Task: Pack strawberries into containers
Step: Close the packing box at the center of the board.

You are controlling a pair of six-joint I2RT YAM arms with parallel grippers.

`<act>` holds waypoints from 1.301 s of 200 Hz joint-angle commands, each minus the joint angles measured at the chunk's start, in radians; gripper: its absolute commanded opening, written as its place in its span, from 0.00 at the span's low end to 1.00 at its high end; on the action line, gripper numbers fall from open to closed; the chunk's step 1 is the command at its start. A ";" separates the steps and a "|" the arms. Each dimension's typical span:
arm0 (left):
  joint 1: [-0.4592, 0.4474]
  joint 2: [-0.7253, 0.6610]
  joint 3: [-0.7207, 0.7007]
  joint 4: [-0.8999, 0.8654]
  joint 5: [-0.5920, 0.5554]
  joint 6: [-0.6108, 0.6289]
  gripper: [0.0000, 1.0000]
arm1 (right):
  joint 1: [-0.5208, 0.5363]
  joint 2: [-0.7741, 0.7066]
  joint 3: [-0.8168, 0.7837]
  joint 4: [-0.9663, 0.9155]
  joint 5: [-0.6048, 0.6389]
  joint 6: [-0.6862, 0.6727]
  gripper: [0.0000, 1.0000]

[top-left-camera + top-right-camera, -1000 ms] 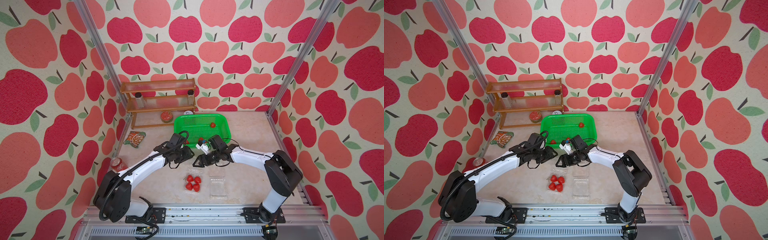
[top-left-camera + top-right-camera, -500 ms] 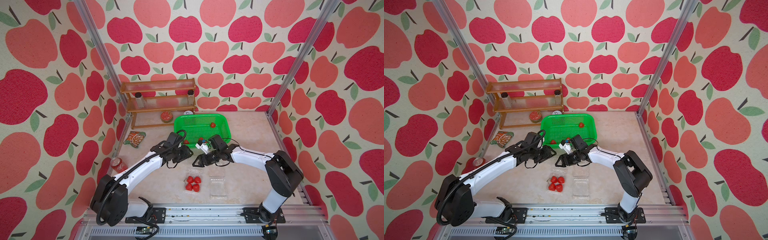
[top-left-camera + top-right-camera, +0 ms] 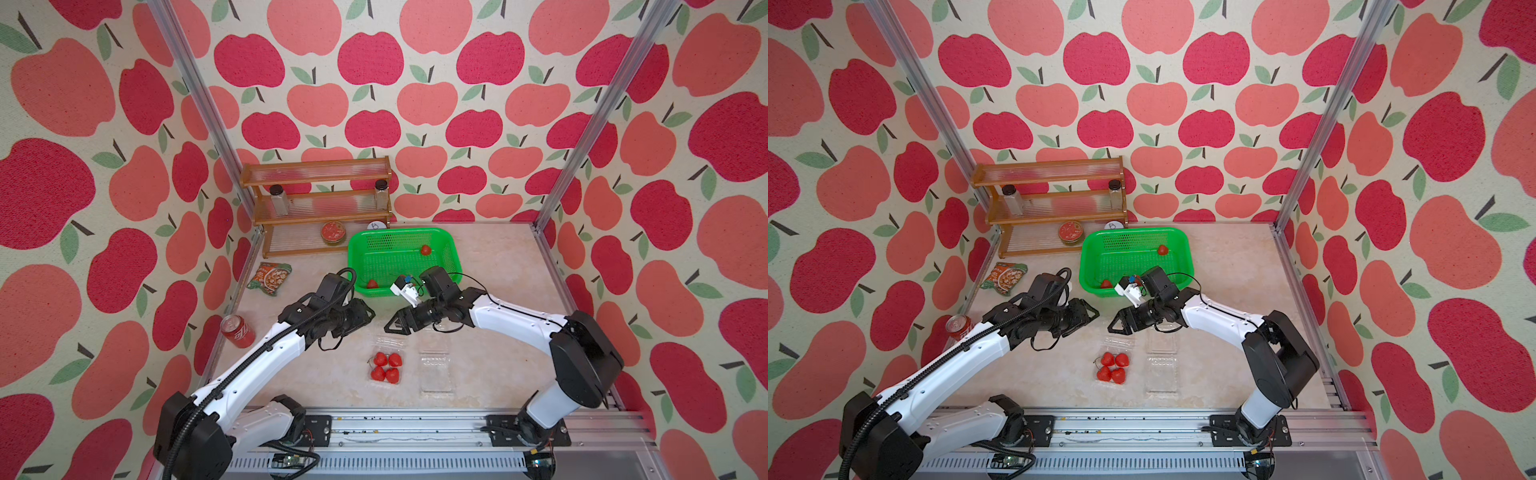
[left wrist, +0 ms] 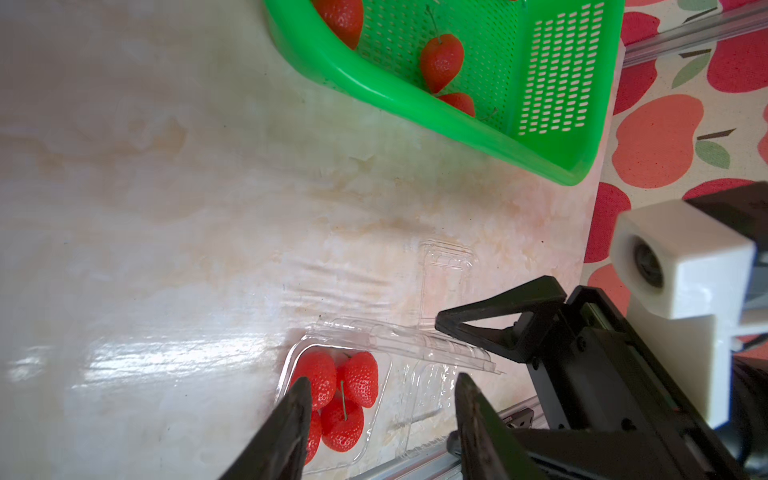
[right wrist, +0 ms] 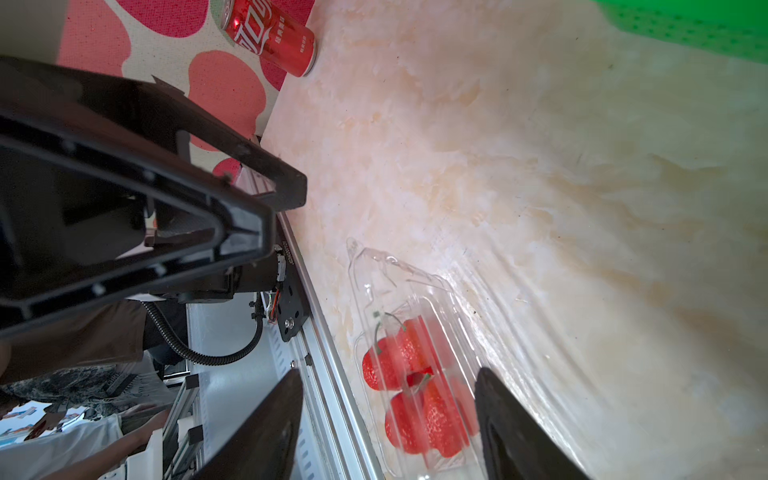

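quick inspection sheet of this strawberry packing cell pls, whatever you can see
surface: glossy beige marbled tabletop
job's things: four strawberries in one open container; second container beside it open, empty; at least three more in green basket
clutter: soda can, snack packet, wooden rack holding two jars, red-lidded tin
grippers: left gripper and right gripper open, fingers empty, facing each other above tabletop
cables: black cable loops over left wrist; thin cable arcs over right wrist
surroundings: apple-print walls, aluminium frame posts
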 commanded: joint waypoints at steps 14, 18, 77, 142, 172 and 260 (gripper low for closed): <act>0.005 -0.096 -0.050 -0.100 -0.048 -0.056 0.54 | 0.031 -0.060 -0.004 -0.059 -0.029 -0.032 0.68; 0.005 -0.105 -0.053 -0.104 -0.052 -0.057 0.54 | 0.034 -0.063 -0.003 -0.062 -0.031 -0.033 0.68; 0.005 -0.162 -0.090 -0.123 -0.056 -0.084 0.55 | 0.075 -0.086 -0.017 -0.075 -0.061 -0.017 0.69; 0.002 -0.189 -0.136 -0.115 -0.037 -0.114 0.57 | 0.133 -0.038 -0.052 -0.055 -0.077 0.036 0.69; -0.004 -0.189 -0.174 -0.101 -0.028 -0.127 0.57 | 0.144 -0.010 -0.081 -0.011 -0.082 0.089 0.69; -0.043 -0.186 -0.278 -0.077 0.014 -0.160 0.57 | 0.174 0.074 -0.050 -0.044 -0.041 0.100 0.68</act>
